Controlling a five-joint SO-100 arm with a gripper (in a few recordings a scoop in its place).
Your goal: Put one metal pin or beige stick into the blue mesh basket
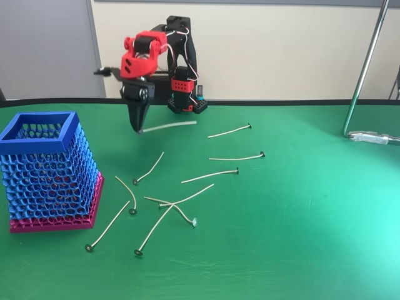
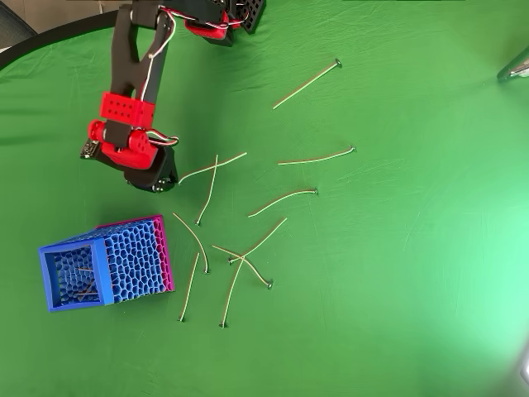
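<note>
My red and black gripper hangs above the green table, shut on one end of a beige stick that juts out to the right. In the overhead view the gripper holds that stick above and to the right of the blue mesh basket. The basket stands at the left of the fixed view, on its magenta base. Thin sticks show inside it. Several more sticks lie scattered on the table to the basket's right.
The arm's base stands at the table's far edge. A metal stand pole with its foot rises at the far right. Loose sticks reach out to the middle of the green mat.
</note>
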